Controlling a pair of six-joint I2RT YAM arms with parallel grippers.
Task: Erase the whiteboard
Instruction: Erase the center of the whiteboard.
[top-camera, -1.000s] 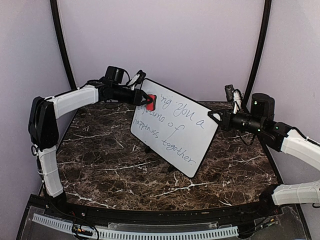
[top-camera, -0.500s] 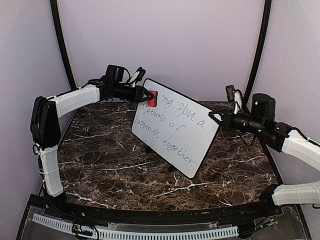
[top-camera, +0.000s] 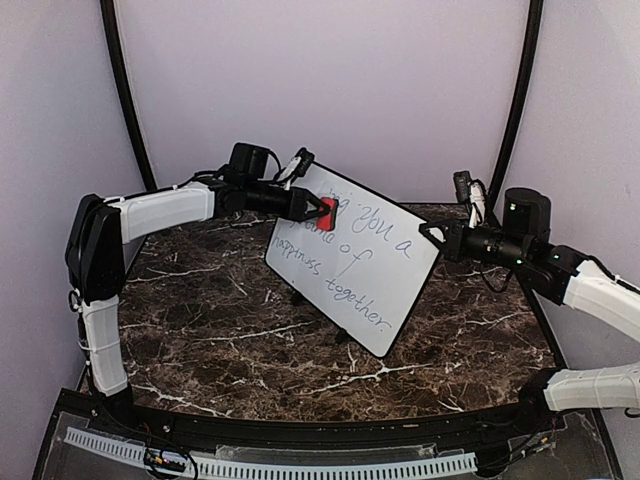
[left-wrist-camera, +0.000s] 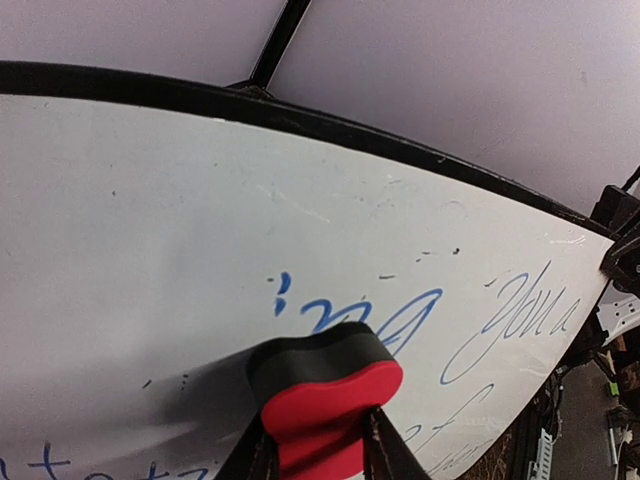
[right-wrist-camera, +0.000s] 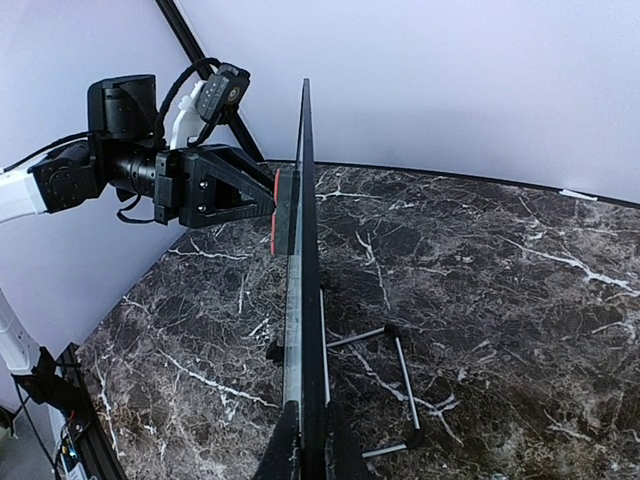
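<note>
Whiteboard (top-camera: 372, 268), red eraser (top-camera: 326, 207) against it

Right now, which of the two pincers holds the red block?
The left pincer: it presses the red-and-black foam eraser block on the glossy white whiteboard; the right pincer only grips the board's edge.

Pale lilac walls (top-camera: 330, 90) close the far side and both flanks. Black poles (top-camera: 122, 90) rise far left and far right. A dark, white-veined marble table (top-camera: 200, 320) lies below.
</note>
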